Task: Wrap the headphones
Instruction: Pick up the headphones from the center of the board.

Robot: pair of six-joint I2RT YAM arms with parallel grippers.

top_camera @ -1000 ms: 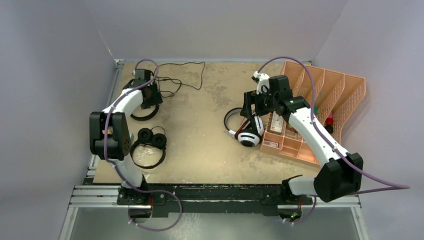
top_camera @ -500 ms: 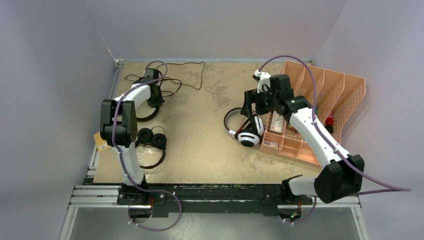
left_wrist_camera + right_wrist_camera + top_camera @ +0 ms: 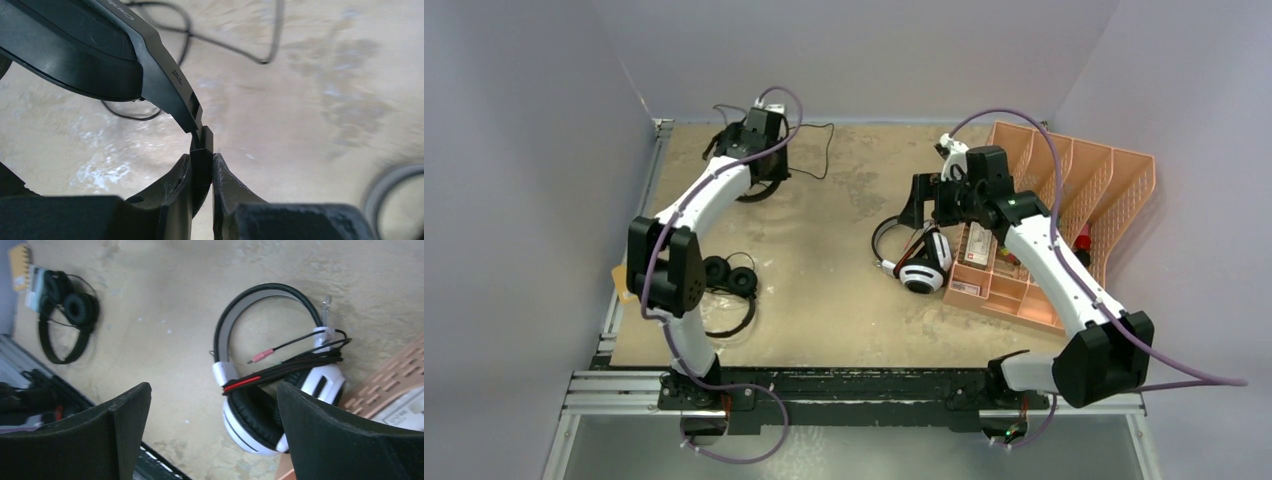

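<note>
My left gripper [image 3: 761, 172] is at the far side of the table, left of the middle, shut on the band of the larger black headphones [image 3: 750, 194]. The left wrist view shows the fingers [image 3: 227, 185] clamped on a black band piece [image 3: 201, 150], with the headphones [image 3: 90, 55] held above the table. Their loose black cable [image 3: 809, 150] trails behind. My right gripper [image 3: 924, 208] is open and empty, hovering over the white-and-black headphones [image 3: 921, 268]. In the right wrist view [image 3: 250, 412] these have their cable [image 3: 295, 362] wound across them. The small black round-padded headphones [image 3: 724, 285] lie at the near left.
An orange compartment tray [image 3: 1114, 175] with small items stands at the right, touching the white headphones. Its corner shows in the right wrist view [image 3: 400, 380]. The table's metal front rail [image 3: 854, 385] carries both arm bases.
My left arm has swung away and to the right, carrying the larger black headphones from the far left part of the table towards the middle of its far edge. The right gripper has barely moved.
</note>
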